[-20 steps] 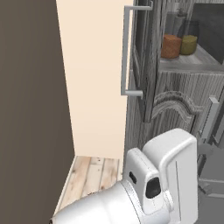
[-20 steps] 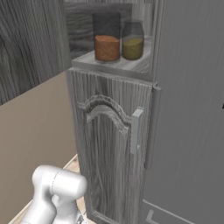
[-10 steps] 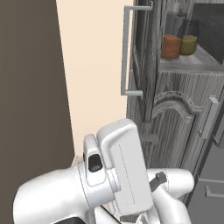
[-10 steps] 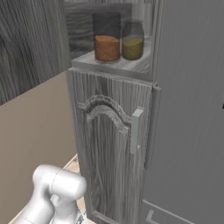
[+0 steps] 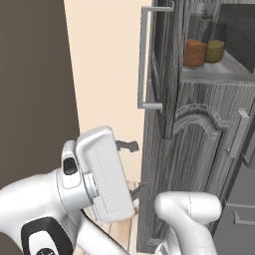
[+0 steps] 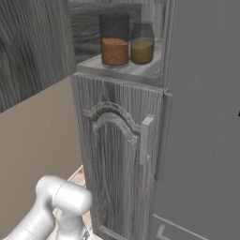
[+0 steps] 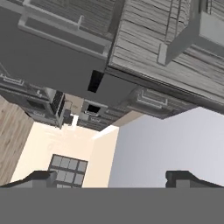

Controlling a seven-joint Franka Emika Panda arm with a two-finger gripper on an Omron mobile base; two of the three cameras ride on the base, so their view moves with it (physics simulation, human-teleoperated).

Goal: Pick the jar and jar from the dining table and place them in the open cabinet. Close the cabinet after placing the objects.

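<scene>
Two glass jars stand side by side on the shelf of the open cabinet (image 5: 199, 149): the jar with reddish-brown filling (image 5: 194, 53) (image 6: 115, 50) and the jar with olive-yellow filling (image 5: 215, 50) (image 6: 142, 49). The cabinet's upper door (image 5: 160, 69) is swung open, edge-on to the left base view, its long silver bar handle (image 5: 144, 60) facing left. My gripper (image 5: 134, 168) (image 7: 111, 180) is open and empty, low beside the cabinet's left front corner, well below the jars. The dining table is out of view.
A lower arched-panel door (image 6: 116, 159) with a short bar handle (image 6: 146, 140) is closed under the shelf. A taller grey panel (image 6: 206, 117) stands right of it. A cream wall (image 5: 107, 74) and a dark wall (image 5: 30, 89) lie left. Wood floor (image 5: 122, 231) is below.
The arm has swung up and left across the left base view, so the hand and its open fingers now show near the cabinet's corner. Jars and doors have not moved.
</scene>
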